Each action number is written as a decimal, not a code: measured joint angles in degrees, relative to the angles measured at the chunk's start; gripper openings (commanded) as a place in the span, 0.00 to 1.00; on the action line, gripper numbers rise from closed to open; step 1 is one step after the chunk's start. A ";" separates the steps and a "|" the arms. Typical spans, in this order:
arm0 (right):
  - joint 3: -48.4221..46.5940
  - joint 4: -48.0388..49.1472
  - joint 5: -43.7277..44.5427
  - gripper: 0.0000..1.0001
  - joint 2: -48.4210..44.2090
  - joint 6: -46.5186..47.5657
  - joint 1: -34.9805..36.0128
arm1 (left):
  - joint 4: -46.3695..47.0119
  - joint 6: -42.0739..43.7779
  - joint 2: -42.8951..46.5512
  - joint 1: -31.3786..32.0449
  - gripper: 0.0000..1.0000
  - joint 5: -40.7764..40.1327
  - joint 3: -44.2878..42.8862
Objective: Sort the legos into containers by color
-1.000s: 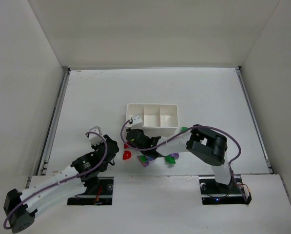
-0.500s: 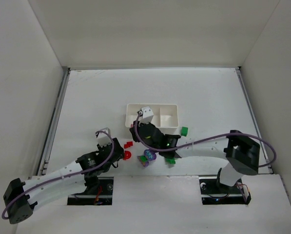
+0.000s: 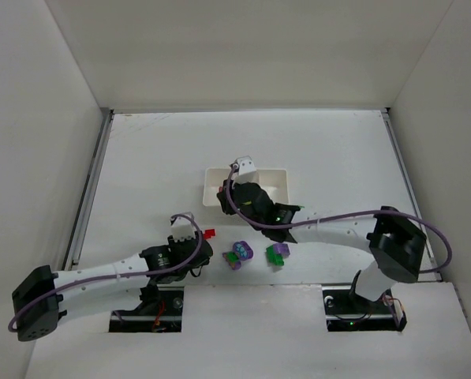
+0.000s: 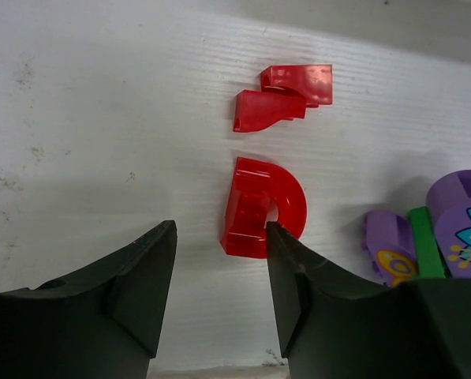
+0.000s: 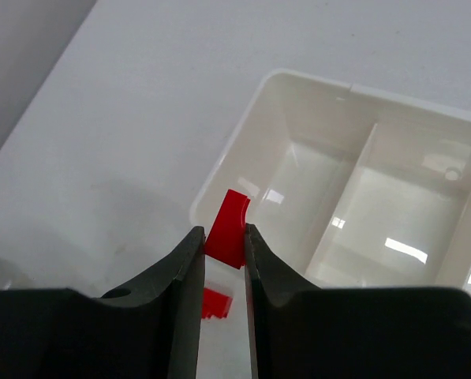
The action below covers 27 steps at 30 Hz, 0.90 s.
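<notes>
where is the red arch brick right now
In the left wrist view, the red arch brick lies on the table partly between the left gripper's open fingers, close to the one at picture right, below two smaller red bricks.

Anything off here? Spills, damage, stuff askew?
Nothing stands out. The white tray sits flat and looks intact, the right pincer holds a red brick near its corner, and the other bricks lie loose on the table.

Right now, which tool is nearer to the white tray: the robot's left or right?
Right. The right tool, shut on a red brick, hangs by the tray's left end; the left tool is down near the table's front edge, at a red arch.
</notes>
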<state>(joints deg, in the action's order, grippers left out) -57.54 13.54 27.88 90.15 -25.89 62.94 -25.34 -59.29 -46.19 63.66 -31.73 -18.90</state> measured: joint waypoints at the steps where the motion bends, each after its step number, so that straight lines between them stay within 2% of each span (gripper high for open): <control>1: -0.81 -0.04 -0.33 0.21 1.44 0.17 -0.81 | 0.39 -0.13 -1.01 0.00 0.46 -0.02 -0.11; 4: -2.97 -0.35 -1.18 0.22 5.42 0.61 -3.02 | 1.55 -0.17 -3.78 0.04 0.46 -0.24 -0.90; 6: -4.48 -0.79 -1.88 0.26 7.82 0.70 -4.22 | 2.60 -0.22 -5.07 0.04 0.46 -0.24 -0.98; 10: -6.08 -1.57 -2.78 0.54 9.97 0.83 -5.25 | 3.78 -0.20 -5.92 -0.02 0.45 -0.20 -0.98; 12: -6.16 -1.51 -3.06 0.60 9.84 1.07 -5.22 | 4.24 -0.20 -5.92 -0.02 0.45 -0.17 -0.98; 22: -2.93 -0.66 -3.50 0.63 3.13 1.42 -5.11 | 7.63 -0.17 -6.45 -0.33 0.43 0.66 0.00; 25: -1.25 -0.02 -3.50 0.67 2.03 1.05 -4.68 | 9.57 -0.15 -7.72 -0.63 0.43 0.42 0.09; 27: -0.44 0.11 -3.54 0.71 1.81 0.90 -4.04 | 10.69 -0.17 -8.48 -0.79 0.38 0.11 0.09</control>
<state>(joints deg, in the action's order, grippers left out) -57.98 13.65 24.34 91.96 -24.99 58.89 -14.66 -59.46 -54.68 62.87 -31.62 -18.81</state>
